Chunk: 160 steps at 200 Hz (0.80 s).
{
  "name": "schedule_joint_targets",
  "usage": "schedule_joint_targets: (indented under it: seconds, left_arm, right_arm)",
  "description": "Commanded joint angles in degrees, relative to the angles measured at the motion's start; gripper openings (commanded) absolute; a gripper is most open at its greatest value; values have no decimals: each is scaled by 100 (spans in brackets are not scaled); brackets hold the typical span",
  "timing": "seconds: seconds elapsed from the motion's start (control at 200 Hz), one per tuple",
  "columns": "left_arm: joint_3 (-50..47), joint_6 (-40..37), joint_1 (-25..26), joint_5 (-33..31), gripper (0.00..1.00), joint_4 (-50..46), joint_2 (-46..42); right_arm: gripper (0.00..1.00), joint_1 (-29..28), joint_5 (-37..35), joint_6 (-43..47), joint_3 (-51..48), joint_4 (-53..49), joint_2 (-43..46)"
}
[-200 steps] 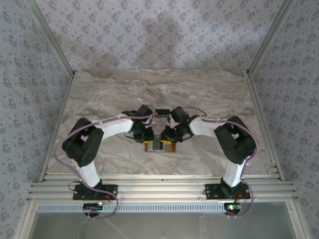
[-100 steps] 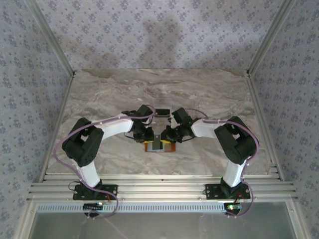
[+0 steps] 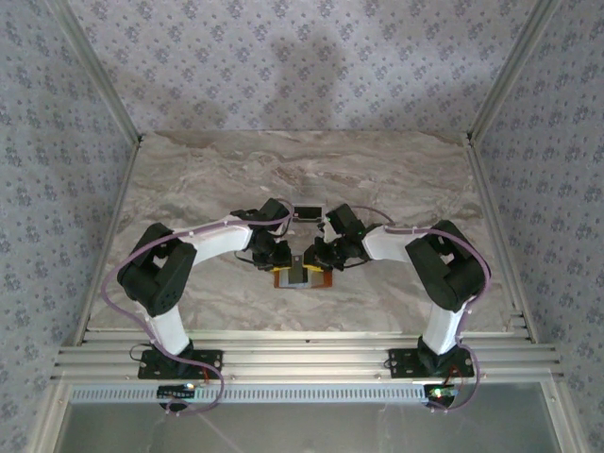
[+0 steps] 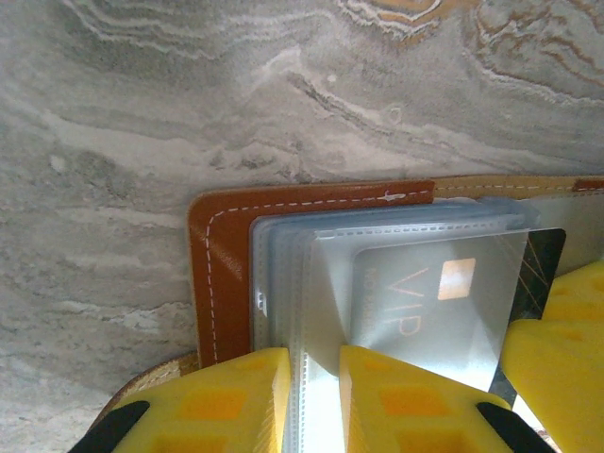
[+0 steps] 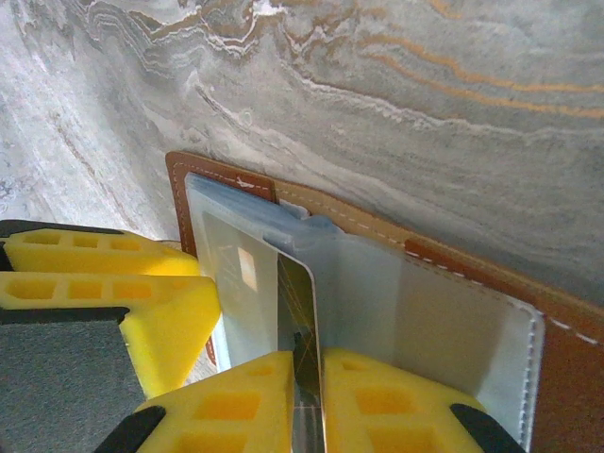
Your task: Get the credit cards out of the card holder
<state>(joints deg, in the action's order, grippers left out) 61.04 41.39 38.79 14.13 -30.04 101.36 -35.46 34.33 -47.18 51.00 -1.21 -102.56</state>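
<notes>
The card holder [image 3: 302, 278] lies open on the marble table, its orange-brown cover [image 4: 222, 255] under clear sleeves. My left gripper [image 4: 314, 354] is part open around the edge of one clear sleeve. A dark credit card [image 5: 300, 302] with "VIP" lettering [image 4: 425, 293] sits partly inside that sleeve, and its bare end pokes out. My right gripper [image 5: 310, 357] is part open around that bare end. The two grippers meet over the holder, left gripper [image 3: 281, 260] and right gripper [image 3: 319, 260]. The pale inner face [image 5: 453, 330] of the holder's other half lies flat to the right.
A small dark rectangular object [image 3: 307, 209] lies just behind the two wrists. Marble table [image 3: 189, 179] stretches wide on all sides, framed by metal rails [image 3: 302, 359] at the near edge and patterned walls.
My right gripper's jaws have closed in on the card's end and the wrist has shifted slightly. The left arm and the holder have not moved.
</notes>
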Motion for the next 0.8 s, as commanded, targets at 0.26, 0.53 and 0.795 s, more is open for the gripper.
schedule_joint_targets:
  seconds: [0.26, 0.53, 0.795]
  left_arm:
    - [-48, -121, 42, -164, 23, -371, 156]
    - [-54, -119, 47, -162, 23, -371, 156]
    - [-61, -96, 46, -165, 23, -371, 105]
  right_arm:
    - [9, 145, -145, 139, -143, -211, 188]
    - [7, 249, -754, 818, 95, -1408, 517]
    - [5, 277, -1217, 1064, 386, -2230, 677]
